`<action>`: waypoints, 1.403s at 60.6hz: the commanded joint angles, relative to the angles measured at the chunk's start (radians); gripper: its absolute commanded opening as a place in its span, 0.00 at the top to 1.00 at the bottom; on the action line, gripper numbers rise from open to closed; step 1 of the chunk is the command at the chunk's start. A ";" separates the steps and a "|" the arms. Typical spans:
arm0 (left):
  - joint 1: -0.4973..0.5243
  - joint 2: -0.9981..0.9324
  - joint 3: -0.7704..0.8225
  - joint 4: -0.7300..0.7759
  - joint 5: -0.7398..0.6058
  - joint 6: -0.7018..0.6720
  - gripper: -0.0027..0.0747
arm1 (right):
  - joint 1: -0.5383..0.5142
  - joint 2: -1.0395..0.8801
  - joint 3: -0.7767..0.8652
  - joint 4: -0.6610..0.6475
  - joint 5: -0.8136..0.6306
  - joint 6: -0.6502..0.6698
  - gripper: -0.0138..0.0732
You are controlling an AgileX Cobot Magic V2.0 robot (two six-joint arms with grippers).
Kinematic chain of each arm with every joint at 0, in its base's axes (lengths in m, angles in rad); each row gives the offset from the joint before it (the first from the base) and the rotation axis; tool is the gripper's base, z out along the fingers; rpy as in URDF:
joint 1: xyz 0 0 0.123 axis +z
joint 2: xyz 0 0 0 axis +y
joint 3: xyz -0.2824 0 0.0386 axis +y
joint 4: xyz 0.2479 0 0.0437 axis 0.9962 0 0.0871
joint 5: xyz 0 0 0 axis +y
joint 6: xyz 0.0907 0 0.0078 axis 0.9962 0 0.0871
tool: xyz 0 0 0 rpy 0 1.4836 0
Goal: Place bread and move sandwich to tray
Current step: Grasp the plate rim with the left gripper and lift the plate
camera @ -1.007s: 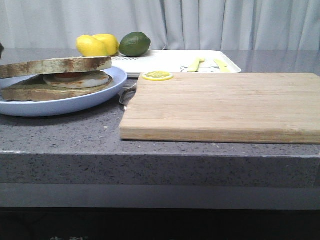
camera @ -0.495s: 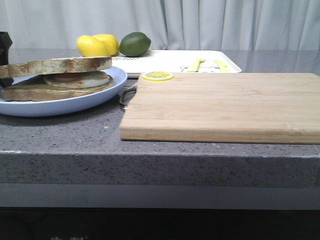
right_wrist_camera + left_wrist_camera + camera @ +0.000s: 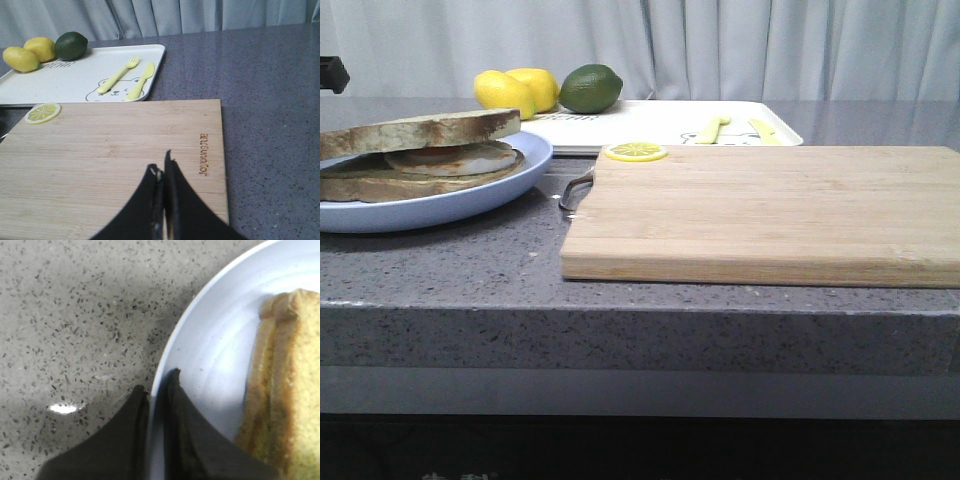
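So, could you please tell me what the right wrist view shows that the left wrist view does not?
Only the right wrist view shows the wooden cutting board with a lemon slice, the tray holding a yellow fork and knife, two lemons and a lime.

Only the left wrist view shows the pale blue plate with the sandwich, and the left gripper closing on the plate's rim.

Both show speckled grey countertop and dark jaws.

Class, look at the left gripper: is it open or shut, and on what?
Nearly shut on the plate. In the left wrist view the left gripper has one finger on each side of the pale blue rim, closing on it.
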 commanded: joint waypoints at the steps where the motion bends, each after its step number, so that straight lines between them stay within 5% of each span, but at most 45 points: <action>1: 0.018 -0.047 -0.035 0.003 -0.011 0.003 0.99 | 0.001 0.004 -0.028 0.003 -0.074 0.000 0.90; 24: 0.234 -0.068 -0.183 -0.578 0.136 0.329 0.99 | 0.001 0.004 -0.028 0.003 -0.073 0.000 0.90; 48: 0.126 0.132 -0.536 -0.587 0.219 0.281 0.99 | 0.001 0.004 -0.028 0.003 -0.072 0.000 0.90; 68: 0.004 0.546 -1.191 -0.583 0.409 0.117 0.99 | 0.001 0.004 -0.028 0.003 -0.068 0.000 0.90; 85: -0.004 0.852 -1.662 -0.616 0.501 -0.015 0.99 | 0.001 0.004 -0.028 0.003 -0.064 0.000 0.90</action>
